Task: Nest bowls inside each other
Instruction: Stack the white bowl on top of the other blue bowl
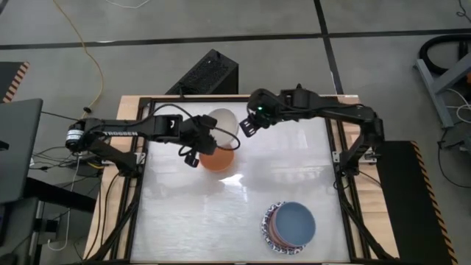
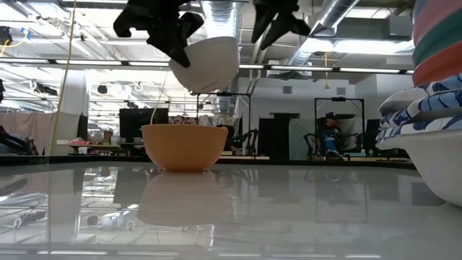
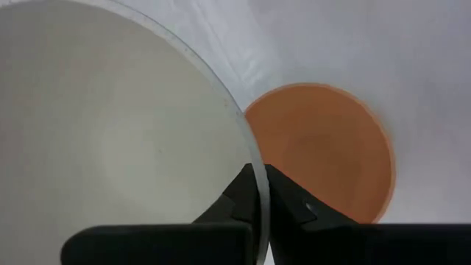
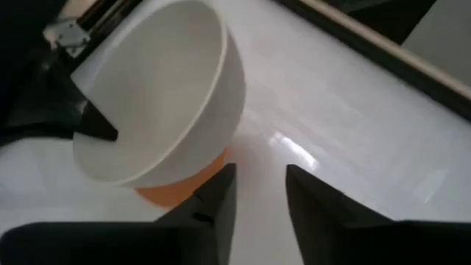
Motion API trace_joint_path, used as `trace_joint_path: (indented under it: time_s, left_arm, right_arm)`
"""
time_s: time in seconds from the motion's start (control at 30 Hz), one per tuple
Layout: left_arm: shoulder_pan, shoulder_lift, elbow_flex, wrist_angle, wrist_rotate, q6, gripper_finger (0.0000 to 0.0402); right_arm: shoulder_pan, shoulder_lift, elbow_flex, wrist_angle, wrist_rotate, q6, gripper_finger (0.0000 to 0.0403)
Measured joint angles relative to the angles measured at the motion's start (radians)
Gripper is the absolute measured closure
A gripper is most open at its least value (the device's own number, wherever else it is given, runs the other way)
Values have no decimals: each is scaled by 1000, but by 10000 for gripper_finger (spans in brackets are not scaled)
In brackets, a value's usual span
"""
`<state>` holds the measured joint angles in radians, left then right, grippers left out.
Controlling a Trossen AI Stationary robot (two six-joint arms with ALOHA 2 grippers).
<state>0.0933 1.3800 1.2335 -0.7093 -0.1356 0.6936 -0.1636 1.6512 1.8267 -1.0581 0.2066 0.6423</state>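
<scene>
On the left arm, "TROSSEN" is read; a white bowl is pinched by the left gripper above the orange bowl, while the right gripper is seen parted, empty.

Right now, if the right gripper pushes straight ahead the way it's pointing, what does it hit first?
Most likely the white bowl held tilted in the left gripper, with the orange bowl just below it. The right gripper is open and empty, aimed near their edge; depth is unclear, so it might pass and meet the table.

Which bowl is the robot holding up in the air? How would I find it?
Start at the white table and find the orange bowl sitting near its far edge. Just above it, the left claw pinches the rim of a cream-white bowl, tilted. It is the only bowl off the table.
</scene>
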Motion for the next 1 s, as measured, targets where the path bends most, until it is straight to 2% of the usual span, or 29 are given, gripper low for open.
trace_joint_path:
  time_s: [0.2,0.3,0.5,0.77,1.0]
  left_arm:
    - [-7,0,0,-39,-9,20,401]
    - [-16,0,0,-77,-19,46,401]
    - [-42,12,0,-124,-35,135,401]
    - [-83,88,-2,-157,-127,289,401]
    - [-93,131,2,-161,-158,318,401]
  right_arm:
    - [-9,43,0,41,-52,-8,174]
    - [-16,43,0,48,-52,8,148]
    - [-30,42,0,90,-52,12,143]
    - [-28,91,1,129,-51,5,143]
    - [-13,130,1,105,-51,-33,143]
